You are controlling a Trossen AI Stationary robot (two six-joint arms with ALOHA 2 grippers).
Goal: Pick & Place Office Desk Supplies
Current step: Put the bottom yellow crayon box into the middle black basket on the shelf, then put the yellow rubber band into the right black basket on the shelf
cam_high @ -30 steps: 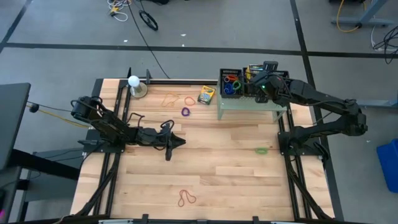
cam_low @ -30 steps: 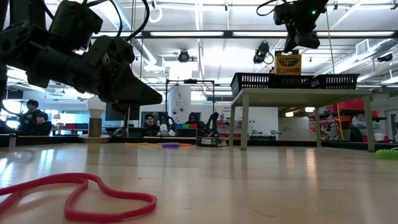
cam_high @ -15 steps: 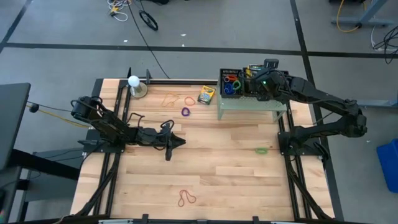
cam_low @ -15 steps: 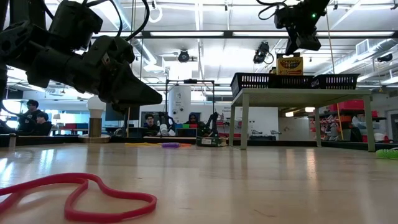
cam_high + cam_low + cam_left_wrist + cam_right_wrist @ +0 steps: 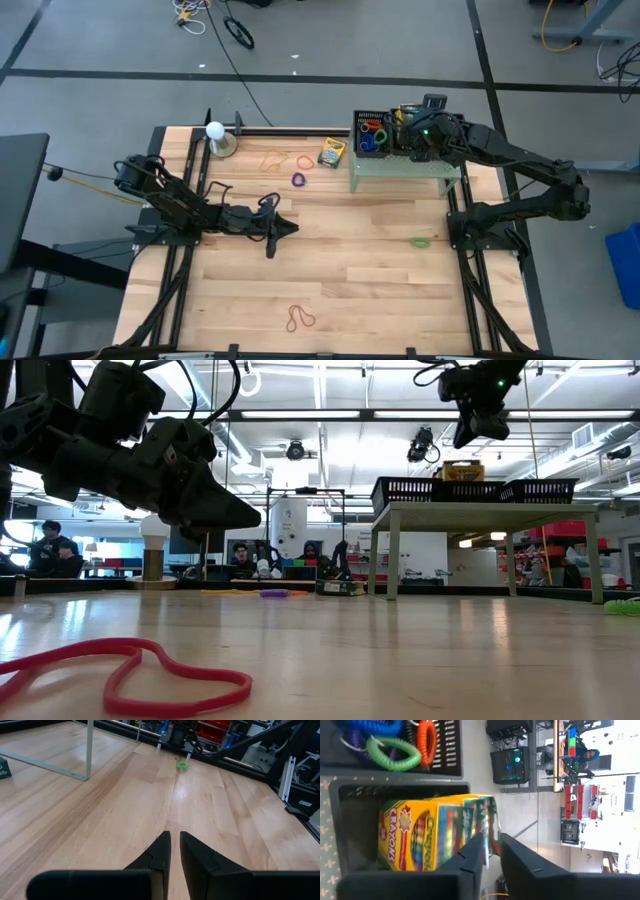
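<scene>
My right gripper (image 5: 478, 438) hovers over the middle black bin (image 5: 407, 133) on the pale green stand (image 5: 400, 165); its fingers (image 5: 491, 851) stand slightly open and touch nothing. A yellow-and-green crayon box (image 5: 422, 836) stands in that bin below it (image 5: 463, 468). The neighbouring bin holds blue, green and orange rings (image 5: 395, 754). On the table lie another crayon box (image 5: 331, 152), tan and orange rubber bands (image 5: 275, 160), a purple ring (image 5: 298, 179), a green ring (image 5: 421, 241) and a red rubber band (image 5: 130, 672). My left gripper (image 5: 287, 228) waits slightly open, just above the table's left half.
A white ball on a round base (image 5: 216, 134) stands at the far left corner. The stand's legs (image 5: 393, 555) reach the table near the far right. Bare wood (image 5: 370, 280) stretches across the middle and near side. People sit in the room beyond the table.
The crayon box under my right gripper has sunk lower into the black bin; only its top now shows above the rim, clear of the fingers. My right gripper has stayed above the bin with only a small sideways shift.
</scene>
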